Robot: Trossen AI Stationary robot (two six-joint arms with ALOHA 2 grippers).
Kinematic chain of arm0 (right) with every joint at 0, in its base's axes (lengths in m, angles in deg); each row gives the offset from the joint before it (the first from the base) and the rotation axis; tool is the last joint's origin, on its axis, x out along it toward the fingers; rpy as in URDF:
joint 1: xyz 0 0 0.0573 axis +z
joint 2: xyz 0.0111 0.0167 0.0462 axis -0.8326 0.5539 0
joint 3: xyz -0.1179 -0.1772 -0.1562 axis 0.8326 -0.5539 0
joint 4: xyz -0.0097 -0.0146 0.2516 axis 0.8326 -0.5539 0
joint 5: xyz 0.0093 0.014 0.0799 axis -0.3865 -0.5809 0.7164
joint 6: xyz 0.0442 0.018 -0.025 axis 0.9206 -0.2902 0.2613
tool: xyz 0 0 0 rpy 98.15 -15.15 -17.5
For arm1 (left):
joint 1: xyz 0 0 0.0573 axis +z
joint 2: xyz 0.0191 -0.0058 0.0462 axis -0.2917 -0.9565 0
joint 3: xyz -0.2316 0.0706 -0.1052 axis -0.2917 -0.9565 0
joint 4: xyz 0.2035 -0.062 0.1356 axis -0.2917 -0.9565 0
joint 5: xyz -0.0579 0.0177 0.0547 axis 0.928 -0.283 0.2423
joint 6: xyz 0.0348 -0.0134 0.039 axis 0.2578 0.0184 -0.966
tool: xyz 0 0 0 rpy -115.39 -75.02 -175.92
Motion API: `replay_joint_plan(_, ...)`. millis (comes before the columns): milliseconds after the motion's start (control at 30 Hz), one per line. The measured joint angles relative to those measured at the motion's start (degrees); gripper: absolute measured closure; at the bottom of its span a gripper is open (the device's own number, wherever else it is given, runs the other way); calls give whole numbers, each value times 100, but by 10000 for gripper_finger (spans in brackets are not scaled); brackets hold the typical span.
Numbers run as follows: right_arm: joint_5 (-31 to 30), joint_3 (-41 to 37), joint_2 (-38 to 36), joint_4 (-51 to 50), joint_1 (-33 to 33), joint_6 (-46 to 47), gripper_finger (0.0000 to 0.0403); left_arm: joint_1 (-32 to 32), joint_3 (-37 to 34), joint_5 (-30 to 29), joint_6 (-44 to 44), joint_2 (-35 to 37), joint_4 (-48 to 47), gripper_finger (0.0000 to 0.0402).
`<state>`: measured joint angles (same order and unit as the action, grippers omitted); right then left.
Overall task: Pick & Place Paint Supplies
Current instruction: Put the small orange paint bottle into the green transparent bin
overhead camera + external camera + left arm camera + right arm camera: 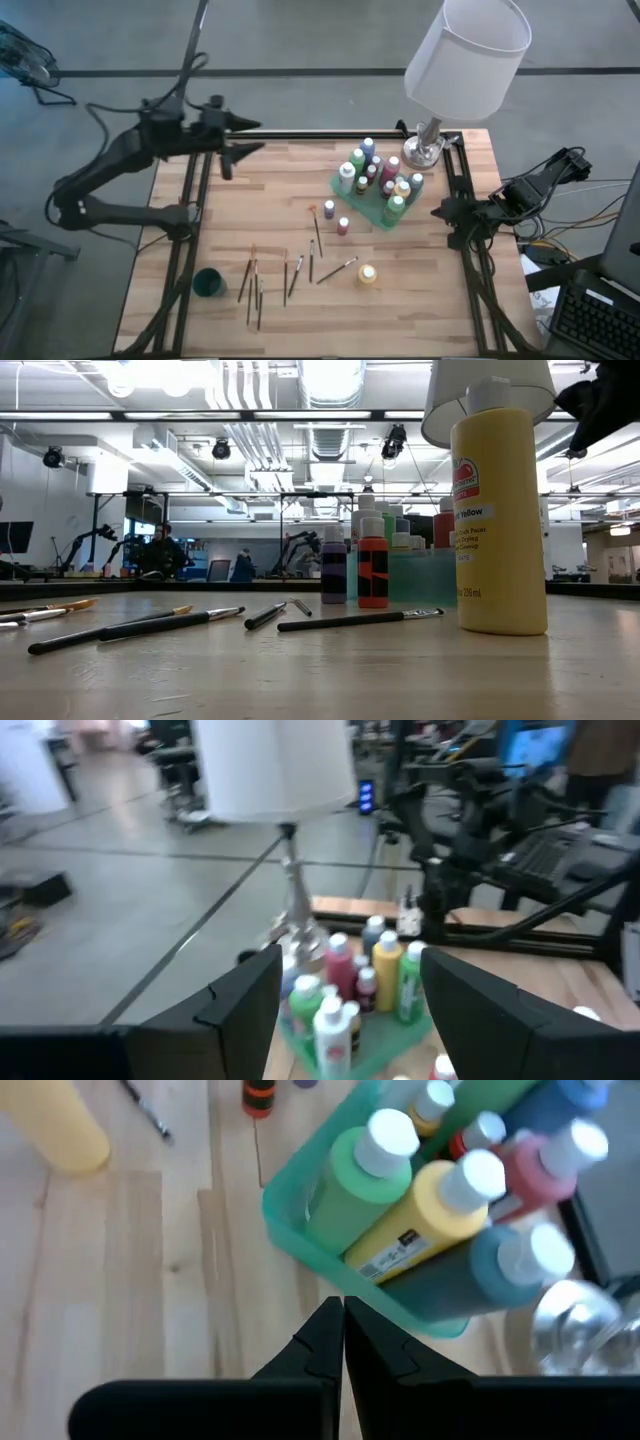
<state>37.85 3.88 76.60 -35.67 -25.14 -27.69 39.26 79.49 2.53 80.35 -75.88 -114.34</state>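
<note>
Left gripper (235,148) moving high over table's far left edge, fingers spread, nothing between them. Right gripper (440,211) clenched empty, resting at right rail beside tray (372,213), apparently idle. Most paint bottles (385,178) stand packed upright in tray; yellow bottle (367,275), two small bottles (336,217) and brushes (255,285) lie loose on table, I judge awaiting pickup.

Yellow bottle (368,275), translucent green tray (368,207), white lampshade (467,52).

Capped bottles (378,178) stand upright, clustered just ahead of the right fingers (335,1342); yellow bottle (368,275), two small bottles and brushes (285,275) lie farther off.
</note>
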Motion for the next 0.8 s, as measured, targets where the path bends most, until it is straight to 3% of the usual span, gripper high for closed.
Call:
replay_joint_plan(133, -2, 0, 0, 38, 0, -404, 394, 1, -4, -432, 222, 473, -587, 158)
replay_joint_plan(333, -2, 0, -2, 248, -4, -539, 394, 0, -111, -489, 538, 994, -724, 158)
replay_joint_plan(600, 0, 0, 0, 1957, -170, 1148, 394, 0, -1023, -895, 743, 1940, -620, 158)
replay_joint_plan(800, -302, 0, 62, 3142, -371, 1541, 394, 0, -1775, -931, 821, 2762, -359, 158)
